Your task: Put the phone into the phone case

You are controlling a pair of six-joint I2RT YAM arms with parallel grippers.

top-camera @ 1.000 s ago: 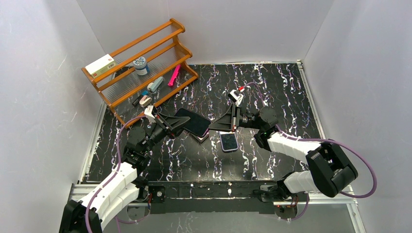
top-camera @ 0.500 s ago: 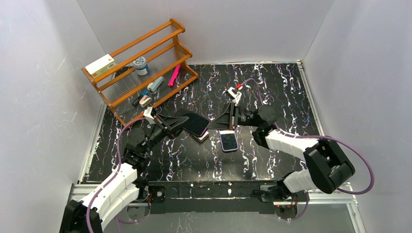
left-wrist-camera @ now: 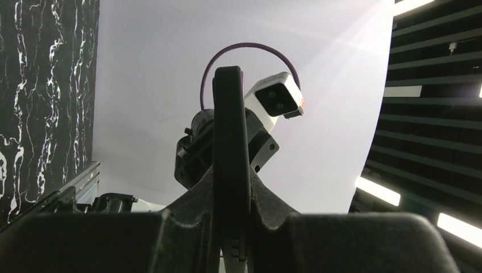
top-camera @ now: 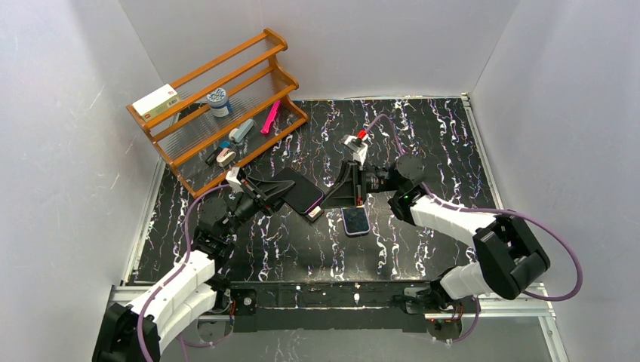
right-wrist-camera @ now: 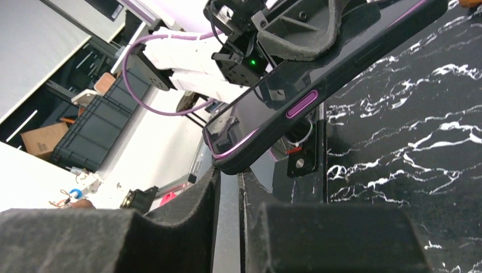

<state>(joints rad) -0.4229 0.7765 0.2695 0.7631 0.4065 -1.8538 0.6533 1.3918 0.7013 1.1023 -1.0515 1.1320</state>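
Note:
The black phone case with purple trim (top-camera: 300, 191) is held off the table by my left gripper (top-camera: 276, 193), which is shut on its left end. In the left wrist view the case (left-wrist-camera: 230, 142) stands edge-on between the left gripper's (left-wrist-camera: 230, 193) fingers. The phone (top-camera: 355, 220) lies flat, screen up, on the black marbled table just right of the case. My right gripper (top-camera: 324, 202) has its fingers almost together with nothing between them. In the right wrist view its tips (right-wrist-camera: 228, 175) touch the lower corner of the case (right-wrist-camera: 295, 96).
A wooden rack (top-camera: 266, 39) stands at the back left, holding a white box (top-camera: 156, 102), a round tin (top-camera: 218, 100), a pink item (top-camera: 270, 117) and small tools. White walls enclose the table on three sides.
The right gripper has moved slightly toward the front and its wrist has turned, bringing its tips to the case's corner. The left gripper and case have hardly moved. The phone has not moved.

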